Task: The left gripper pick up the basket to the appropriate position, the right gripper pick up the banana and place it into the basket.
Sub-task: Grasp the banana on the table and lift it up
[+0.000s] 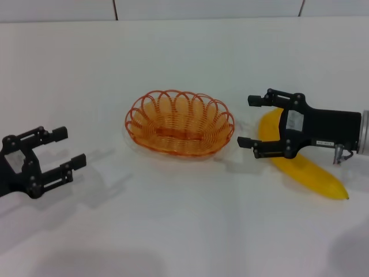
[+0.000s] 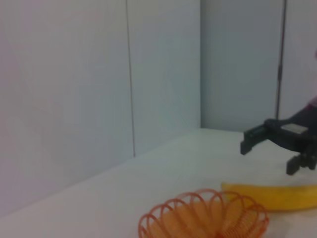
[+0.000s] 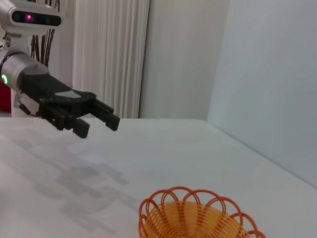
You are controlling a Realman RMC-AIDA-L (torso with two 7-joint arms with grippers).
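The orange wire basket (image 1: 179,123) sits empty at the middle of the white table; it also shows in the left wrist view (image 2: 205,218) and the right wrist view (image 3: 198,215). The yellow banana (image 1: 308,167) lies on the table to the basket's right, also in the left wrist view (image 2: 277,195). My right gripper (image 1: 250,120) is open, above the banana's far end, fingers pointing toward the basket; it shows in the left wrist view (image 2: 270,148). My left gripper (image 1: 68,148) is open and empty, well left of the basket, also seen in the right wrist view (image 3: 99,124).
The white table (image 1: 184,231) stretches around the basket, with a light wall (image 1: 184,8) behind its far edge. White curtains (image 3: 109,54) hang beyond the table in the right wrist view.
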